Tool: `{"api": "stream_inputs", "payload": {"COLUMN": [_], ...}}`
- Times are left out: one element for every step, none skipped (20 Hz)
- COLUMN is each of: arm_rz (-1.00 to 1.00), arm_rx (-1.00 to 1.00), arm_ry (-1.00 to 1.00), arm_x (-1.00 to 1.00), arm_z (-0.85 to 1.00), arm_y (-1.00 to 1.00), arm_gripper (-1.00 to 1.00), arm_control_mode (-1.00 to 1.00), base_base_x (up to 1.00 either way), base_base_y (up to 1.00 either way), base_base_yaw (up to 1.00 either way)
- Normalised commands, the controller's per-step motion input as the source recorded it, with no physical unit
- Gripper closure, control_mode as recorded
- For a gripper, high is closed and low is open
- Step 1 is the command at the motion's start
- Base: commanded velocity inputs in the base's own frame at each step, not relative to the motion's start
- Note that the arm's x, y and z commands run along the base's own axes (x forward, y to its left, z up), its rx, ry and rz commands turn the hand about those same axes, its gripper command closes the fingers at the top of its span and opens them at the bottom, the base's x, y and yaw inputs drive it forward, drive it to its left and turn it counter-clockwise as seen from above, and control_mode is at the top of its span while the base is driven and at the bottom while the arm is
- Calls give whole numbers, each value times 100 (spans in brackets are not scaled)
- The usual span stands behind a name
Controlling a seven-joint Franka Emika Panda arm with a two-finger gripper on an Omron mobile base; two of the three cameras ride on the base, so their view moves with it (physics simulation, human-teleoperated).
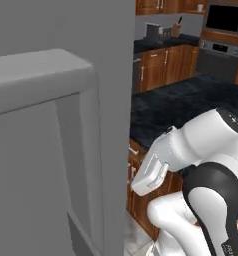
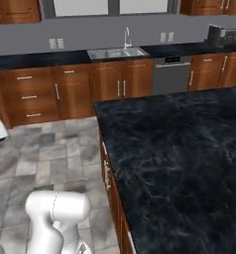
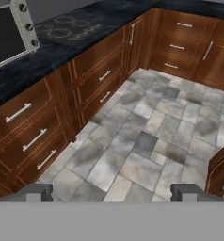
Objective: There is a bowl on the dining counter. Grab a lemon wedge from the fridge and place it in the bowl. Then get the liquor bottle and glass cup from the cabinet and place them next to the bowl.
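Two dark fingertips [image 3: 38, 192] of the end effector [image 3: 112, 193] are standing far apart at the bottom of the hand view, spread wide with nothing between them. They are pointing down over a grey tiled floor [image 3: 151, 136] bordered by brown wooden drawers [image 3: 34, 136] with grey bar handles. Above those drawers a black counter is carrying a cooktop [image 3: 69, 30], and a dark-fronted appliance with knobs [image 3: 8, 33] is sitting at the upper left of that view.

In the left base view a large flat grey panel [image 1: 51, 150] with a raised ledge is standing very close to the camera, covering the left half; whether it belongs to the fridge I cannot tell. The white arm [image 1: 201, 165] is bending beside it, in front of the kitchen island [image 1: 186, 102], whose black veined top is lying bare where it shows.

In the right base view the same kitchen island [image 2: 184, 158] is stretching across the right side, and a sink with a faucet [image 2: 117, 51] is sitting on the far counter against the wall, with a dishwasher [image 2: 170, 75] below to its right.
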Motion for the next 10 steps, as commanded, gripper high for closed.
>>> {"api": "stream_inputs", "payload": {"arm_rz": [0, 0, 0, 0, 0, 0, 0, 0, 0, 0], "arm_rx": [0, 0, 0, 0, 0, 0, 0, 0, 0, 0], "arm_ry": [0, 0, 0, 0, 0, 0, 0, 0, 0, 0], "arm_x": [0, 0, 0, 0, 0, 0, 0, 0, 0, 0], "arm_z": [0, 0, 0, 0, 0, 0, 0, 0, 0, 0], "arm_y": [0, 0, 0, 0, 0, 0, 0, 0, 0, 0], "arm_gripper": [-100, -100, -100, -100, -100, -100, -100, -100, -100, -100], "arm_control_mode": [100, 100, 100, 100, 100, 100, 100, 100, 100, 100], "base_base_x": [66, 56, 51, 45, 40, 38, 35, 33, 33, 34], "base_base_y": [40, 48, 55, 65, 71, 84, 85, 86, 88, 92], "base_base_yaw": [7, 0, -11, -22, -32, -35, -36, -37, -37, -37]}}
